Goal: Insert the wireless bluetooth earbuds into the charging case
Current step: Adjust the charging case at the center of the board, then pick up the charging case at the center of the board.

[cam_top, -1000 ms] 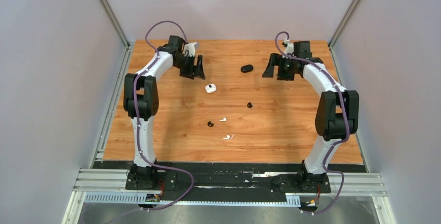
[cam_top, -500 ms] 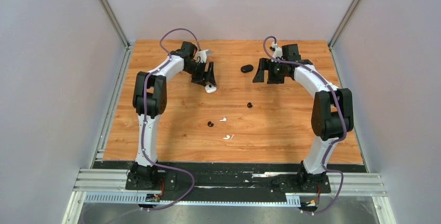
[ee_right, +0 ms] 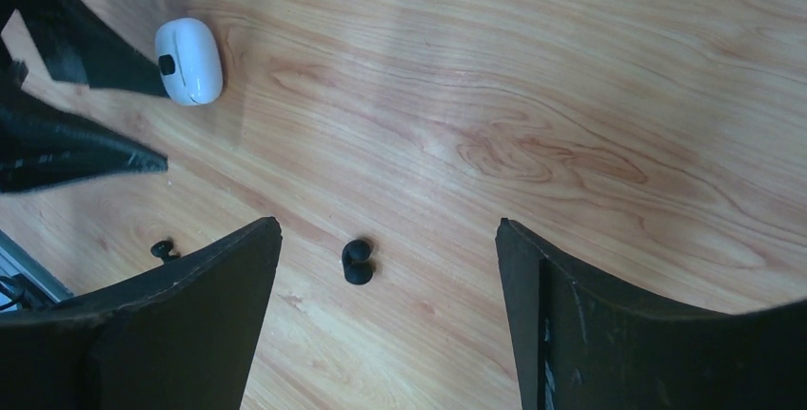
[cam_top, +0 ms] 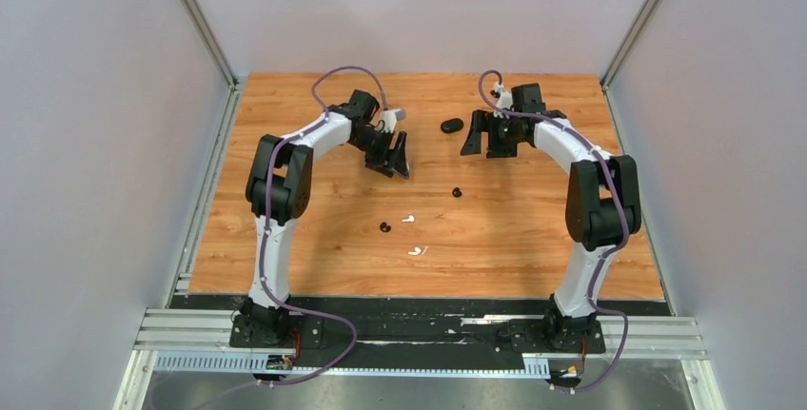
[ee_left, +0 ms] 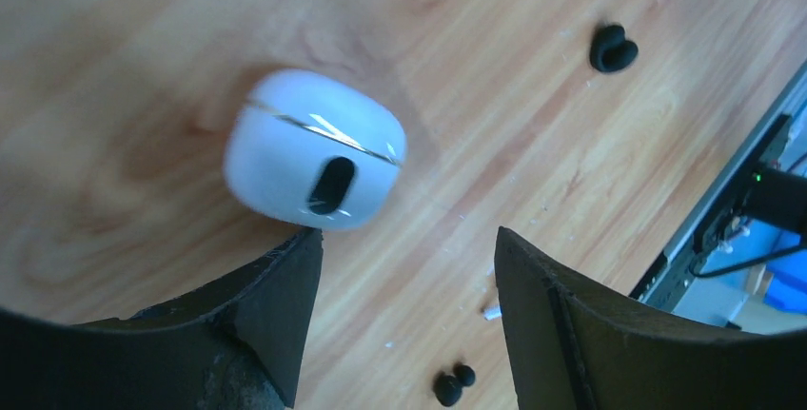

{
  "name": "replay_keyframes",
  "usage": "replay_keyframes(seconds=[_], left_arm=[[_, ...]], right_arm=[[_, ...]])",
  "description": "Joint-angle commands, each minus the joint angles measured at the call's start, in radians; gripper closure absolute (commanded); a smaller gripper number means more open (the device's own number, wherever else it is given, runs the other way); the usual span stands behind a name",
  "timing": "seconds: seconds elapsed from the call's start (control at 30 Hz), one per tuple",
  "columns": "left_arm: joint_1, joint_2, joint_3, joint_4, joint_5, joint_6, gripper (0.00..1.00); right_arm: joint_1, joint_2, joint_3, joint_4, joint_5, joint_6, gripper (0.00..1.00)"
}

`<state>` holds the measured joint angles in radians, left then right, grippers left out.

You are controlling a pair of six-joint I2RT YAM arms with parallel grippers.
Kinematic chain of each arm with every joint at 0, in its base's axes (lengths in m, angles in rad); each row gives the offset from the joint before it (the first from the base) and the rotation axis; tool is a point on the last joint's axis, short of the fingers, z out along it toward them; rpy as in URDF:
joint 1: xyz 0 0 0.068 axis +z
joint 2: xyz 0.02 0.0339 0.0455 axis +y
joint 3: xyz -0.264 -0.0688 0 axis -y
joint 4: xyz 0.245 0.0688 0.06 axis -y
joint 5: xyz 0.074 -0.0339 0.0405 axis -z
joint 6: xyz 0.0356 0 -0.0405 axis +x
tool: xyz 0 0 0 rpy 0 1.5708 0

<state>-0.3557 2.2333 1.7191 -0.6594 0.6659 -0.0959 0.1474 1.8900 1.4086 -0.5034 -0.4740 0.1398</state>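
Here's the left gripper (ee_left: 404,244) hovering at the white case (ee_left: 314,163), fingers wide apart, holding nothing. The case sits just beyond 1 fingertip, not between the 2. Close now and that rounded shell could get clipped and skid. The right gripper (ee_right: 387,229) is equally wide and empty. All 4 earbuds (cam_top: 408,219) lie loose on the base side of the case, whose lid looks shut.

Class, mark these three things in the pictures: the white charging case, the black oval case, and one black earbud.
white charging case (ee_left: 303,146): left wrist view, shell between seam and dark oval.
black oval case (cam_top: 451,126): top external view, middle of its top.
black earbud (ee_right: 358,261): right wrist view, centre of its body.
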Motion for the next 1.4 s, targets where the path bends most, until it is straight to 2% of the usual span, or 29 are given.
replay_keyframes(seconds=[0.0, 0.17, 0.27, 0.4, 0.53, 0.67, 0.8, 1.03, 1.2, 1.37], left_arm=[[-0.03, -0.098, -0.059, -0.022, 0.031, 0.047, 0.26], [-0.049, -0.166, -0.104, -0.04, 0.013, 0.105, 0.23], [-0.023, -0.266, -0.125, -0.098, -0.004, 0.131, 0.22], [0.115, -0.43, -0.224, -0.071, 0.043, 0.025, 0.18], [0.22, -0.522, -0.272, -0.086, -0.002, -0.005, 0.12], [0.232, -0.541, -0.273, -0.095, -0.088, -0.014, 0.09], [0.244, -0.553, -0.288, -0.066, -0.173, -0.109, 0.09], [0.264, -0.579, -0.303, -0.052, -0.192, -0.13, 0.09], [0.276, -0.556, -0.305, -0.04, -0.183, -0.157, 0.1], [0.283, -0.525, -0.29, -0.046, -0.172, -0.173, 0.1]], right_arm=[[0.007, 0.06, 0.064, 0.027, -0.011, 0.028, 0.18], [0.051, 0.123, 0.12, 0.026, 0.008, 0.012, 0.2], [0.104, 0.149, 0.169, 0.024, 0.032, -0.061, 0.21], [0.189, 0.184, 0.231, 0.024, 0.025, -0.25, 0.23], [0.275, 0.238, 0.296, 0.025, 0.107, -0.353, 0.27], [0.342, 0.28, 0.339, 0.055, 0.177, -0.349, 0.23], [0.395, 0.301, 0.349, 0.08, 0.224, -0.331, 0.19], [0.448, 0.322, 0.339, 0.121, 0.299, -0.309, 0.19], [0.451, 0.35, 0.335, 0.126, 0.307, -0.314, 0.24], [0.447, 0.354, 0.31, 0.179, 0.299, -0.36, 0.33]])
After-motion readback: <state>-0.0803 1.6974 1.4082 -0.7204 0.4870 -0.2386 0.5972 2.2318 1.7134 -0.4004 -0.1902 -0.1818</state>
